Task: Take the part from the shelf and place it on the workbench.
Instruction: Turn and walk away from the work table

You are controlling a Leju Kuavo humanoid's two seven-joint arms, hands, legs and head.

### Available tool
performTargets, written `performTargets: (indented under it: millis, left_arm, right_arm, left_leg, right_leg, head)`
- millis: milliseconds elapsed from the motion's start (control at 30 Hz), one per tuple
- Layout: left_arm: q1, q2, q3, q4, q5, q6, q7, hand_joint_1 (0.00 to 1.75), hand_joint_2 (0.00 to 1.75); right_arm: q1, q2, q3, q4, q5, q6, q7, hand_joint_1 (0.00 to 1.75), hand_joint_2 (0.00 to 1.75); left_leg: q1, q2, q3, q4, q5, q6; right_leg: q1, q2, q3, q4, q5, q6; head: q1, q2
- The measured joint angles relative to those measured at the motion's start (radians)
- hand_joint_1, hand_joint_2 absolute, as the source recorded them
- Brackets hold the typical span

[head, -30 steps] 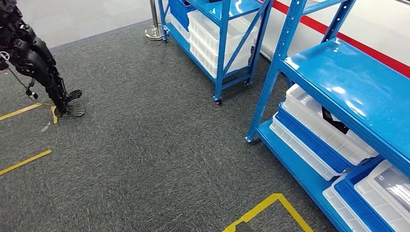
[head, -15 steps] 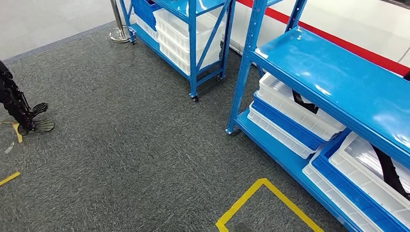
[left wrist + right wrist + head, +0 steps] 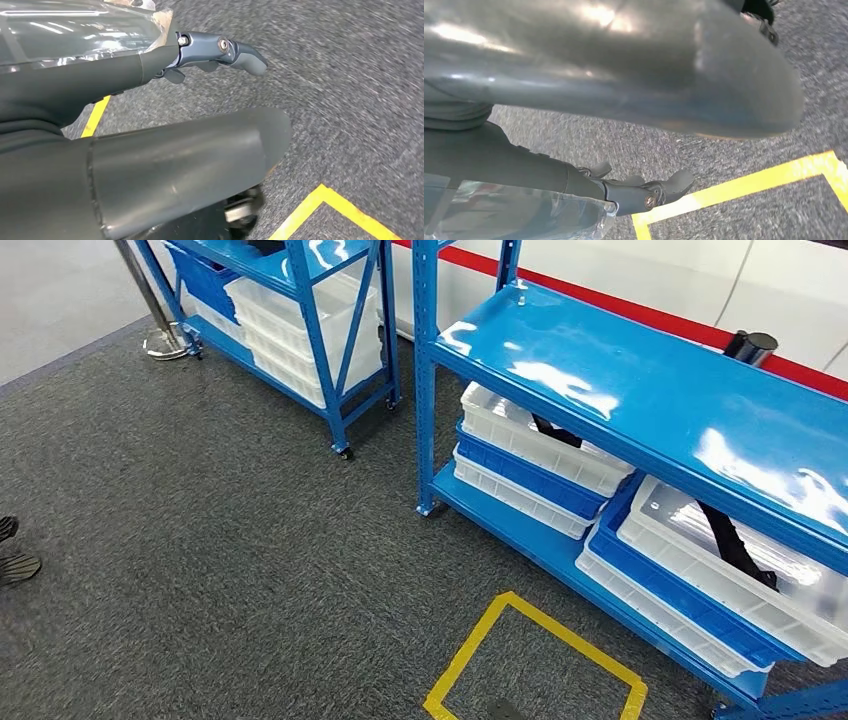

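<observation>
A black cylindrical post top stands behind the far edge of the blue shelf's top board [image 3: 620, 390]. Below it, white bins [image 3: 530, 440] hold dark strap-like parts [image 3: 735, 540]. My left hand [image 3: 212, 54] hangs at my side over the grey carpet with its fingers apart and nothing in it. My right hand [image 3: 641, 192] also hangs over the carpet, above a yellow floor line, and holds nothing.
A second blue shelf [image 3: 290, 300] with white and blue bins stands at the back left, beside a metal stanchion base [image 3: 165, 340]. A yellow square [image 3: 530, 660] is marked on the carpet in front of the near shelf. Dark robot feet [image 3: 15, 560] show at the left edge.
The camera has turned right: both shelves slid left in the picture, the black cylinder came into view, and the dark robot feet moved to the left edge.
</observation>
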Motion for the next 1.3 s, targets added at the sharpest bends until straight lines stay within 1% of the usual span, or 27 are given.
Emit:
performTargets:
  millis: [33, 100, 167, 200, 233, 300, 367, 400, 433, 500, 533, 567, 600, 667, 700, 767, 800, 833, 900, 1000, 1100, 1133, 1167, 1200, 1233, 1267, 1300]
  left_arm:
    - [0.0, 0.0, 0.0, 0.0, 0.0, 0.0, 0.0, 0.0, 0.0]
    - [0.0, 0.0, 0.0, 0.0, -0.001, 0.0, 0.001, 0.0, 0.0]
    - [-0.001, -0.001, -0.001, 0.0, -0.002, 0.0, 0.002, 0.0, 0.0]
    - [-0.003, -0.001, -0.002, 0.0, -0.003, 0.001, 0.002, 0.0, 0.0]
    - [-0.005, -0.001, -0.003, 0.0, -0.003, 0.001, 0.002, 0.0, 0.0]
    - [-0.006, -0.002, -0.006, 0.0, -0.004, 0.002, 0.003, 0.0, 0.0]
    - [-0.005, -0.002, -0.008, 0.0, -0.004, 0.002, 0.004, 0.0, 0.0]
    - [-0.005, -0.003, -0.009, 0.0, -0.004, 0.002, 0.005, 0.0, 0.0]
    - [-0.005, -0.003, -0.009, 0.0, -0.004, 0.002, 0.005, 0.0, 0.0]
    - [-0.006, -0.005, -0.01, 0.0, -0.004, 0.002, 0.005, 0.0, 0.0]
    - [-0.007, -0.005, -0.011, 0.0, -0.004, 0.002, 0.005, 0.0, 0.0]
    - [-0.007, -0.005, -0.011, 0.0, -0.004, 0.002, 0.005, 0.0, 0.0]
    - [-0.007, -0.005, -0.012, 0.0, -0.004, 0.002, 0.005, 0.0, 0.0]
    - [-0.01, -0.005, -0.013, 0.0, -0.004, 0.002, 0.005, 0.0, 0.0]
    - [-0.012, -0.005, -0.014, -0.001, -0.004, 0.002, 0.005, 0.0, 0.0]
    - [-0.014, -0.005, -0.014, -0.001, -0.004, 0.002, 0.005, 0.0, 0.0]
    - [-0.014, -0.005, -0.015, -0.001, -0.004, 0.002, 0.005, 0.0, 0.0]
    - [-0.012, -0.005, -0.015, -0.001, -0.004, 0.002, 0.005, 0.0, 0.0]
    - [-0.008, -0.005, -0.016, 0.0, -0.003, 0.002, 0.006, 0.0, 0.0]
    - [-0.008, -0.006, -0.016, 0.0, -0.003, 0.002, 0.006, 0.0, 0.0]
    - [-0.008, -0.006, -0.016, 0.0, -0.003, 0.002, 0.006, 0.0, 0.0]
    - [-0.008, -0.006, -0.016, 0.0, -0.003, 0.002, 0.006, 0.0, 0.0]
    - [-0.008, -0.005, -0.016, 0.0, -0.003, 0.002, 0.006, 0.0, 0.0]
    - [-0.008, -0.005, -0.016, 0.0, -0.003, 0.002, 0.006, 0.0, 0.0]
    - [-0.009, -0.005, -0.016, 0.0, -0.003, 0.002, 0.006, 0.0, 0.0]
    - [-0.01, -0.005, -0.016, 0.0, -0.003, 0.002, 0.006, 0.0, 0.0]
    - [-0.012, -0.004, -0.016, 0.0, -0.002, 0.003, 0.006, 0.0, 0.0]
  right_arm:
    - [-0.001, 0.0, 0.0, 0.0, 0.0, 0.0, 0.0, 0.0, 0.0]
    - [-0.003, 0.0, 0.0, 0.0, 0.0, -0.001, 0.0, 0.0, 0.0]
    - [0.0, 0.0, 0.0, 0.0, 0.0, -0.002, 0.0, 0.0, 0.0]
    - [0.003, -0.001, 0.0, 0.0, 0.0, -0.002, 0.0, 0.0, 0.0]
    - [0.004, -0.001, 0.0, 0.0, 0.0, -0.002, 0.001, 0.0, 0.0]
    - [0.001, 0.0, 0.001, 0.0, 0.0, -0.003, 0.001, 0.0, 0.0]
    - [-0.001, 0.001, 0.002, 0.0, 0.001, -0.003, 0.002, 0.0, 0.0]
    - [-0.001, 0.0, 0.002, 0.0, 0.001, -0.004, 0.002, 0.0, 0.0]
    - [0.0, -0.001, 0.002, 0.0, 0.002, -0.004, 0.002, 0.0, 0.0]
    - [0.0, -0.003, 0.003, 0.0, 0.002, -0.005, 0.002, 0.0, 0.0]
    - [-0.001, -0.003, 0.004, 0.0, 0.002, -0.006, 0.002, 0.0, 0.0]
    - [-0.002, -0.003, 0.005, 0.0, 0.002, -0.006, 0.001, 0.0, 0.0]
    - [-0.004, -0.002, 0.006, 0.0, 0.003, -0.007, 0.001, 0.0, 0.0]
    - [-0.003, -0.002, 0.007, 0.0, 0.003, -0.007, 0.001, 0.0, 0.0]
    - [-0.002, -0.002, 0.007, 0.0, 0.004, -0.008, 0.001, 0.0, 0.0]
    - [-0.001, -0.002, 0.008, 0.0, 0.004, -0.009, 0.002, 0.0, 0.0]
    - [-0.002, -0.002, 0.008, 0.0, 0.005, -0.009, 0.002, 0.0, 0.0]
    - [-0.003, -0.002, 0.008, 0.0, 0.005, -0.009, 0.003, 0.0, 0.0]
    - [-0.003, -0.001, 0.008, 0.0, 0.005, -0.009, 0.003, 0.0, 0.0]
    - [-0.002, -0.001, 0.008, 0.0, 0.005, -0.009, 0.003, 0.0, 0.0]
    - [-0.002, -0.001, 0.008, 0.0, 0.005, -0.009, 0.003, 0.0, 0.0]
    - [-0.002, -0.001, 0.008, 0.0, 0.005, -0.009, 0.003, 0.0, 0.0]
    - [-0.002, -0.001, 0.008, 0.0, 0.005, -0.009, 0.003, 0.0, 0.0]
    - [-0.002, -0.001, 0.008, 0.0, 0.005, -0.009, 0.003, 0.0, 0.0]
    - [-0.002, -0.001, 0.008, 0.0, 0.005, -0.009, 0.003, 0.0, 0.0]
    - [-0.001, -0.002, 0.008, 0.0, 0.004, -0.009, 0.004, 0.0, 0.0]
    - [0.0, -0.002, 0.009, 0.0, 0.004, -0.009, 0.005, 0.0, 0.0]
  left_leg:
    - [0.003, -0.021, 0.026, -0.059, 0.025, 0.001]
    - [0.003, -0.047, 0.047, -0.112, 0.036, 0.005]
    - [-0.002, -0.028, 0.047, -0.119, 0.04, 0.016]
    - [-0.002, -0.016, 0.049, -0.124, 0.044, 0.023]
    - [-0.002, -0.004, 0.051, -0.13, 0.048, 0.031]
    - [-0.004, 0.025, 0.053, -0.137, 0.05, 0.042]
    - [-0.006, 0.055, 0.052, -0.136, 0.049, 0.044]
    - [-0.006, 0.069, 0.052, -0.136, 0.048, 0.044]
    - [-0.005, 0.081, 0.053, -0.136, 0.047, 0.042]
    - [-0.003, 0.104, 0.059, -0.135, 0.042, 0.035]
    - [-0.004, 0.114, 0.063, -0.134, 0.038, 0.029]
    - [-0.006, 0.124, 0.067, -0.134, 0.035, 0.022]
    - [-0.009, 0.132, 0.071, -0.133, 0.032, 0.016]
    - [-0.008, 0.149, 0.079, -0.136, 0.028, 0.004]
    - [-0.006, 0.141, 0.08, -0.133, 0.022, -0.001]
    - [0.0, 0.094, 0.061, -0.083, -0.018, -0.01]
    - [0.002, 0.063, 0.035, -0.024, -0.053, -0.012]
    - [0.002, 0.044, 0.0, 0.047, -0.088, -0.012]
    - [0.002, 0.032, -0.059, 0.157, -0.126, -0.013]
    - [0.002, 0.031, -0.077, 0.183, -0.125, -0.012]
    - [0.002, 0.03, -0.077, 0.18, -0.12, -0.011]
    - [0.002, 0.03, -0.07, 0.16, -0.101, -0.01]
    - [0.002, 0.027, -0.052, 0.118, -0.07, -0.007]
    - [0.001, 0.01, -0.021, 0.043, -0.03, -0.002]
    - [-0.001, -0.001, 0.011, -0.034, 0.01, 0.007]
    - [-0.001, -0.007, 0.037, -0.096, 0.038, 0.016]
    - [-0.002, -0.009, 0.054, -0.136, 0.052, 0.025]
  right_leg:
    - [0.003, 0.013, -0.001, 0.002, 0.0, 0.002]
    - [0.005, 0.035, -0.01, 0.004, 0.002, 0.013]
    - [0.003, 0.05, -0.022, 0.002, 0.006, 0.027]
    - [0.002, 0.037, -0.029, 0.008, 0.004, 0.032]
    - [0.003, 0.012, -0.042, 0.029, -0.008, 0.033]
    - [0.005, -0.049, -0.097, 0.136, -0.062, 0.028]
    - [0.003, -0.069, -0.161, 0.268, -0.113, 0.029]
    - [0.0, -0.072, -0.173, 0.295, -0.118, 0.035]
    - [-0.002, -0.076, -0.162, 0.279, -0.107, 0.045]
    - [-0.006, -0.106, -0.085, 0.139, -0.056, 0.066]
    - [-0.005, -0.129, -0.045, 0.069, -0.032, 0.071]
    - [-0.003, -0.144, -0.018, 0.022, -0.016, 0.067]
    - [0.0, -0.152, -0.008, 0.003, -0.009, 0.06]
    - [0.002, -0.133, -0.012, 0.004, -0.006, 0.041]
    - [-0.001, -0.122, -0.013, 0.003, -0.005, 0.034]
    - [-0.01, -0.1, -0.009, 0.0, -0.001, 0.017]
    - [-0.011, -0.089, -0.009, -0.001, 0.0, 0.011]
    - [-0.009, -0.077, -0.009, -0.001, 0.0, 0.007]
    - [-0.005, -0.053, -0.009, 0.0, 0.0, 0.005]
    - [-0.003, -0.043, -0.008, 0.0, -0.001, 0.005]
    - [-0.003, -0.04, -0.008, 0.0, -0.001, 0.005]
    - [-0.003, -0.034, -0.007, 0.0, -0.001, 0.005]
    - [-0.003, -0.024, -0.005, 0.0, -0.001, 0.005]
    - [-0.001, -0.004, -0.006, 0.001, 0.0, 0.009]
    - [-0.001, 0.021, -0.012, 0.0, 0.002, 0.017]
    - [0.0, 0.033, -0.018, 0.002, 0.003, 0.026]
    - [0.002, 0.025, -0.031, 0.014, -0.003, 0.034]
  head:
    - [0.0, 0.0]
    - [0.001, 0.0]
    - [0.002, 0.0]
    - [0.002, 0.0]
    - [0.003, 0.0]
    - [0.006, 0.0]
    - [0.008, 0.0]
    - [0.008, 0.0]
    - [0.008, 0.0]
    - [0.008, 0.0]
    - [0.008, 0.0]
    - [0.008, 0.0]
    - [0.008, 0.0]
    - [0.007, 0.0]
    - [0.007, 0.0]
    - [0.005, 0.0]
    - [0.003, 0.0]
    - [0.003, 0.0]
    - [0.003, 0.0]
    - [0.003, 0.0]
    - [0.003, 0.0]
    - [0.003, 0.0]
    - [0.003, 0.0]
    - [0.003, 0.0]
    - [0.003, 0.0]
    - [0.003, 0.0]
    - [0.005, 0.0]
